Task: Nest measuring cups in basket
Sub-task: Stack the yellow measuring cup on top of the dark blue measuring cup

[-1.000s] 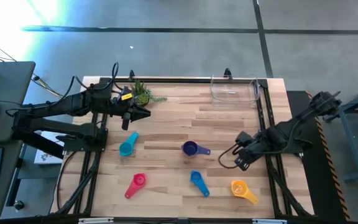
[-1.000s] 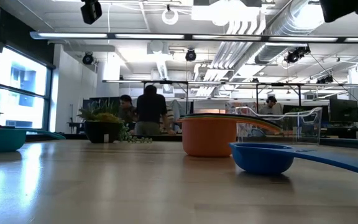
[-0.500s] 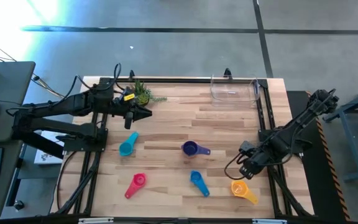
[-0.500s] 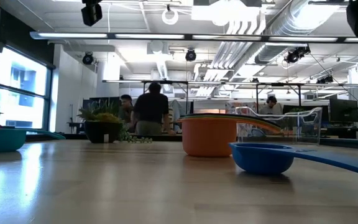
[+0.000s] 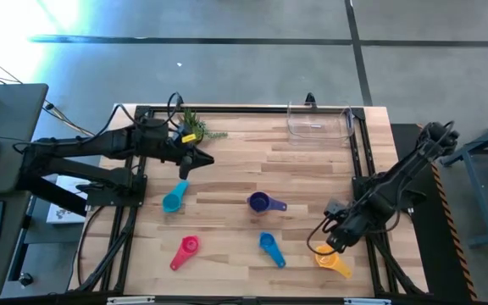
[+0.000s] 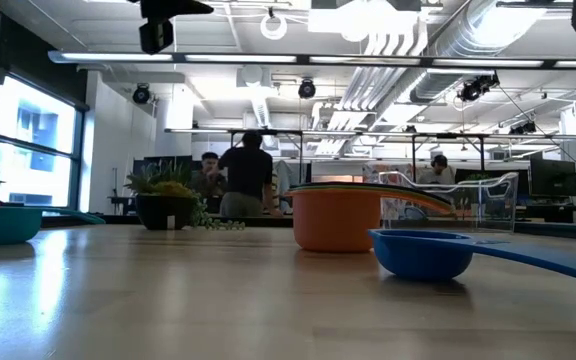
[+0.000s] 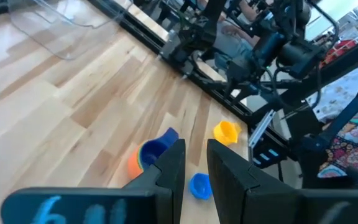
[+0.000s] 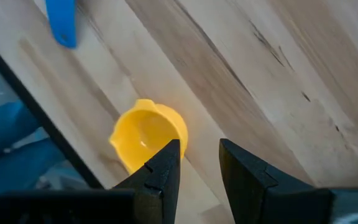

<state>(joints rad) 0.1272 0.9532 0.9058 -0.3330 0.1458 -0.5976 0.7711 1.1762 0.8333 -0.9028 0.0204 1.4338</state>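
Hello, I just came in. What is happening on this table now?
Two robot arms are collecting measuring cups for the clear basket, which holds none yet. The right gripper, open, hovers at the yellow cup. The left gripper, open and empty, is above the teal cup. Pink and blue cups lie loose; the purple cup is stacked with an orange one.

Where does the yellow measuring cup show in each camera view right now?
High view: yellow measuring cup near the table's front right corner, partly under the right tool.
Low view: not in it.
Left wrist view: small, far across the table, beyond the blue cup.
Right wrist view: just past the fingers, bowl up.
Shared landmark: the blue cup, left of the yellow one in the high view.
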